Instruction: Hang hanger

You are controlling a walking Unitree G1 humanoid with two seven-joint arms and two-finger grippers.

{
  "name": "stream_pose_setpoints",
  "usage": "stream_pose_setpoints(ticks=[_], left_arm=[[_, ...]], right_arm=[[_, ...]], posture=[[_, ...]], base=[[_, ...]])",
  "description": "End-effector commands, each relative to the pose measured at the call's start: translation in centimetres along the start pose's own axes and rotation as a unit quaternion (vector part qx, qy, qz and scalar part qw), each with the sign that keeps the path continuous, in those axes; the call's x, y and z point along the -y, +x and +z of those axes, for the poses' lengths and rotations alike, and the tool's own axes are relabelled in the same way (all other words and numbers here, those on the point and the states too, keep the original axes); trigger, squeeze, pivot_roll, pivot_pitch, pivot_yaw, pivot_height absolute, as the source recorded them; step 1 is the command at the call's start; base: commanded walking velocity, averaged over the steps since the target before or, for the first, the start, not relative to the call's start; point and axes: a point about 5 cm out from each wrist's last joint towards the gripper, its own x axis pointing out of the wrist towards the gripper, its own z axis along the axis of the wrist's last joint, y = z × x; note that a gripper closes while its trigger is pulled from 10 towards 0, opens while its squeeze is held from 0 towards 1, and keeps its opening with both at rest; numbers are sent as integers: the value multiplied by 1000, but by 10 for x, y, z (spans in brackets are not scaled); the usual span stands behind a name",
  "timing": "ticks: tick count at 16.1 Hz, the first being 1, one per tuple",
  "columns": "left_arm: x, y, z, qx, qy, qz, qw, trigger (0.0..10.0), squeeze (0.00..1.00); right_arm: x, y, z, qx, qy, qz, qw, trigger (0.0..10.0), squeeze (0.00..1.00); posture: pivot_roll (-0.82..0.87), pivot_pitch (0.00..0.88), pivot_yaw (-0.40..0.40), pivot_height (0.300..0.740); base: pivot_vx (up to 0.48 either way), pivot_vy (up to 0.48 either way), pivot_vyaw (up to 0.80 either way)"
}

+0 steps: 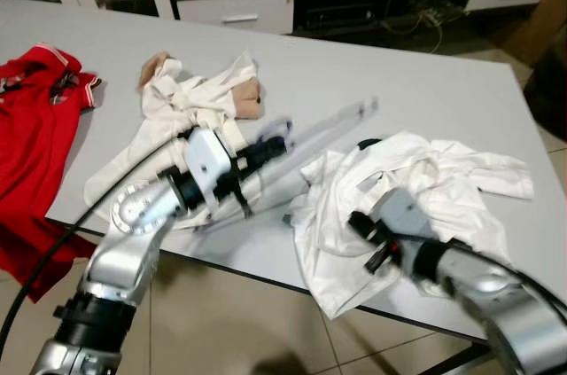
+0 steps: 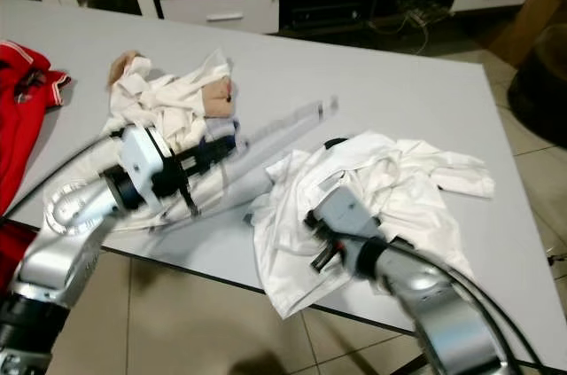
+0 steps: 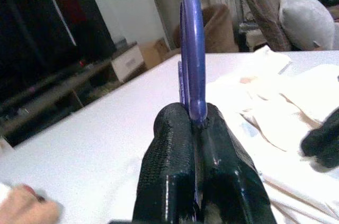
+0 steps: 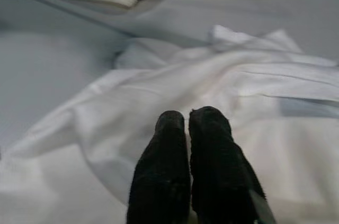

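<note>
Left hand (image 1: pixel 266 150) clamped on blue hanger (image 3: pixel 192 49), right hand (image 4: pixel 192 121) closed empty over white shirt (image 1: pixel 416 180), no readable writing.

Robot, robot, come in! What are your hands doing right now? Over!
Left gripper shut on blue hanger, held above the table. Right gripper shut, empty, over white shirt. Nothing blocking. Over.

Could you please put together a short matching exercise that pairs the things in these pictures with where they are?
Column one:
1. hanger
2. red shirt
3. white shirt
4. right gripper

Column two:
A. hangs over the table's near edge, at the left
B. clamped in the left gripper
C. fingers together above white cloth
D. crumpled at the table's near right

Pairs: 1-B, 2-A, 3-D, 4-C
</note>
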Motion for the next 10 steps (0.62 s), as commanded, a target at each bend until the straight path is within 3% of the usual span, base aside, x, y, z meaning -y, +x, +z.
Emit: stream_pose_setpoints(ticks=[1, 3, 4, 6, 9, 10], left_arm=[[-6, -4, 3, 13, -26, 17, 999, 10000, 0], [-13, -11, -2, 15, -62, 50, 997, 10000, 0], [-17, -13, -3, 15, -66, 65, 996, 10000, 0], [-20, -15, -2, 15, -69, 72, 995, 10000, 0], [-20, -20, -2, 11, -70, 77, 994, 10000, 0], [-20, -22, -2, 9, -72, 80, 994, 10000, 0]], right_arm=[[-7, 6, -4, -2, 7, -1, 1000, 10000, 1000], [-11, 18, -10, -13, 7, -12, 1000, 10000, 1000], [-11, 27, -11, -16, 10, -21, 1000, 10000, 0], [-12, 30, -6, -11, 20, -25, 999, 10000, 0], [3, 19, 3, 6, 17, -55, 998, 10000, 0], [8, 14, 6, 17, 20, -65, 998, 10000, 631]], posture=[[-43, 113, 53, 740], [-42, 114, 60, 740], [-38, 115, 62, 740], [-19, 118, 58, 740], [-9, 122, 58, 740], [-8, 123, 58, 740]], base=[[0, 0, 0], [0, 0, 0], [0, 0, 0], [0, 0, 0], [0, 0, 0], [0, 0, 0]])
